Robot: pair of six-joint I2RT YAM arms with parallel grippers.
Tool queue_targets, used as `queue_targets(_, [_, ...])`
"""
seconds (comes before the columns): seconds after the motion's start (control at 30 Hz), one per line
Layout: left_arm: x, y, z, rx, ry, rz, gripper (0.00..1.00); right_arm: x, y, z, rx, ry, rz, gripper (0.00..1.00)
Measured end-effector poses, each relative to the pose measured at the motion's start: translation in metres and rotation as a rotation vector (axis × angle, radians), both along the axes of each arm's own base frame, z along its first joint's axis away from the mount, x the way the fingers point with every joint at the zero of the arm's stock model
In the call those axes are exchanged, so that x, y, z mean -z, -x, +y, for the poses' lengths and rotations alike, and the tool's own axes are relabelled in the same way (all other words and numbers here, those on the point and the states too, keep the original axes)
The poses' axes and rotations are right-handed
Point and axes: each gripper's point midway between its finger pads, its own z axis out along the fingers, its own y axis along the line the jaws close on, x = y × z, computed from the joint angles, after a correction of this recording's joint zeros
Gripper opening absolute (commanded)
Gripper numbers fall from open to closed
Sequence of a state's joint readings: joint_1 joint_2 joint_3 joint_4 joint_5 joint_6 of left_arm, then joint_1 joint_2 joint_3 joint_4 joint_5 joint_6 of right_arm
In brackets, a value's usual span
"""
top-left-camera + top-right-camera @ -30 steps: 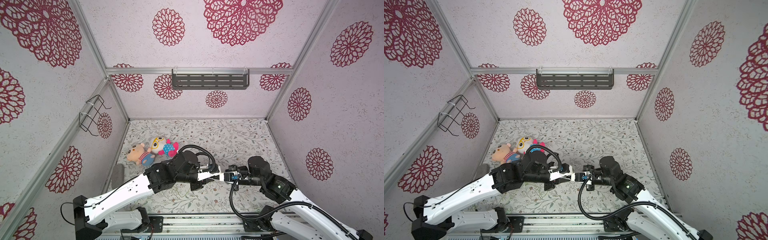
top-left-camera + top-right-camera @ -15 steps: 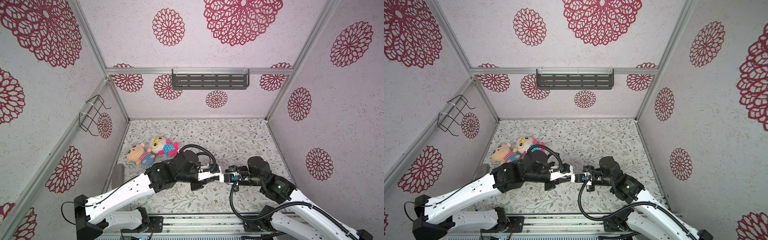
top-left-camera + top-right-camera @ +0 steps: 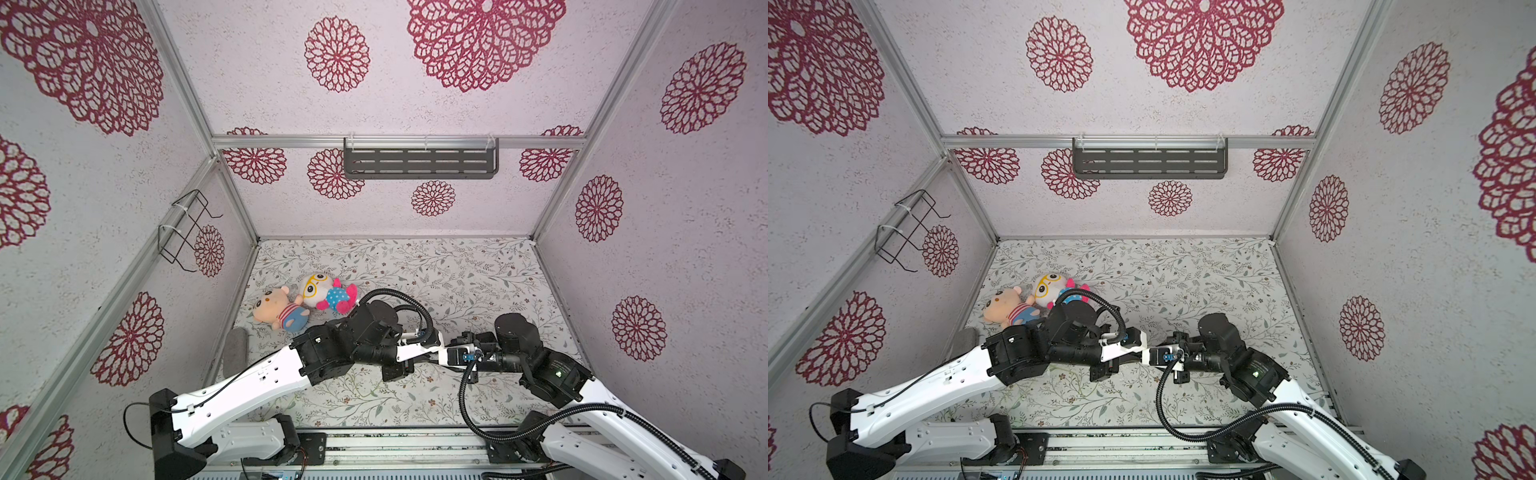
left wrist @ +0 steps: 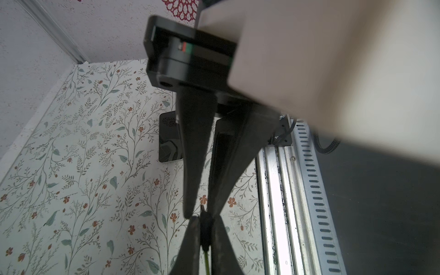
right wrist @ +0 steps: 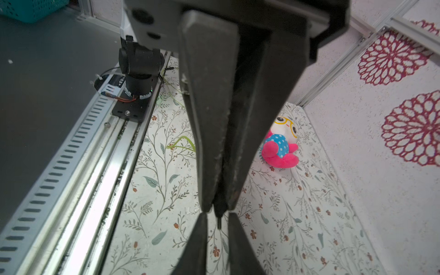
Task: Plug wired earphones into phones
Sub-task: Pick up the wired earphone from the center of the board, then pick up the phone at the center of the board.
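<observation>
Both arms meet tip to tip above the middle of the floral table. My left gripper (image 4: 206,219) is shut on the small dark plug (image 4: 205,228) of the wired earphones, and their pale green cable (image 4: 206,259) runs back between its fingers. My right gripper (image 5: 217,215) faces it with the jaws a little apart. The plug's tip (image 5: 219,222) pokes into that gap and touches neither finger. A loop of the green cable (image 5: 181,142) lies on the table near the rail. The black glossy phone (image 4: 169,138) lies flat on the table below the right gripper's fingers, partly hidden by them.
Two plush toys (image 3: 282,311) (image 3: 328,293) lie at the left rear of the table. A grey pad (image 3: 235,351) leans at the left wall. A metal rail (image 3: 374,444) runs along the front edge. A dark shelf (image 3: 419,163) and a wire rack (image 3: 187,230) hang on the walls.
The arms stay tip to tip in the same place. My right jaws have parted off the plug and my left jaws have closed in on it.
</observation>
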State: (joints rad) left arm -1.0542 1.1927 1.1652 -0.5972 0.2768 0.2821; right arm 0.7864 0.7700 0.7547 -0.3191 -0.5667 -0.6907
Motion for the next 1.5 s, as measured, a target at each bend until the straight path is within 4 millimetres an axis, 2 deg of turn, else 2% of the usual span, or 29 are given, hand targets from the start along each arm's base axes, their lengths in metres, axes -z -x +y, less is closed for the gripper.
queue_targets(0.03, [-0.001,-0.002,-0.001,-0.006,0.008,0.001,0.0,-0.001,-0.002,0.0,0.011,-0.002,-0.004,0.41])
queue_targets(0.1, [-0.002,-0.008,-0.001,-0.03,0.032,0.019,0.0,-0.001,-0.007,-0.002,0.043,0.001,-0.013,0.63])
queue_targets(0.13, [-0.003,-0.016,-0.001,-0.058,0.06,0.043,0.0,-0.001,-0.01,-0.004,0.065,0.008,-0.017,0.72])
queue_targets(0.17, [-0.001,-0.027,0.002,-0.099,0.079,0.069,0.0,0.001,-0.015,-0.006,0.099,0.021,-0.024,0.76])
queue_targets(0.37, [0.009,-0.109,0.029,-0.401,0.252,0.325,0.0,0.025,-0.043,-0.032,0.248,0.222,-0.13,0.82])
queue_targets(0.47, [0.025,-0.141,0.039,-0.521,0.3,0.454,0.0,0.054,-0.056,-0.047,0.279,0.42,-0.155,0.84])
queue_targets(0.53, [0.036,-0.152,0.043,-0.567,0.321,0.527,0.0,0.082,-0.064,-0.059,0.281,0.566,-0.138,0.85])
queue_targets(0.63, [0.051,-0.155,0.049,-0.611,0.356,0.618,0.0,0.126,-0.078,-0.084,0.279,0.776,-0.071,0.88])
queue_targets(0.73, [0.058,-0.158,0.056,-0.655,0.374,0.68,0.0,0.156,-0.094,-0.113,0.3,0.91,-0.024,0.89])
queue_targets(0.8, [0.053,-0.161,0.057,-0.668,0.401,0.693,0.0,0.168,-0.103,-0.128,0.309,0.972,0.002,0.89])
queue_targets(0.87, [0.046,-0.164,0.06,-0.677,0.437,0.695,0.0,0.182,-0.112,-0.14,0.305,1.032,0.034,0.98])
queue_targets(0.97, [0.038,-0.164,0.062,-0.681,0.473,0.708,0.0,0.2,-0.124,-0.153,0.286,1.099,0.072,0.99])
queue_targets(1.07, [0.036,-0.163,0.06,-0.672,0.483,0.732,0.0,0.212,-0.138,-0.159,0.28,1.128,0.111,0.99])
queue_targets(1.23, [0.036,-0.162,0.06,-0.669,0.484,0.743,0.0,0.222,-0.16,-0.159,0.253,1.154,0.132,0.99])
queue_targets(1.33, [0.037,-0.161,0.06,-0.672,0.479,0.745,0.0,0.225,-0.164,-0.159,0.231,1.169,0.145,0.99])
queue_targets(1.5, [0.034,-0.159,0.063,-0.674,0.477,0.731,0.0,0.227,-0.158,-0.161,0.212,1.179,0.18,0.99])
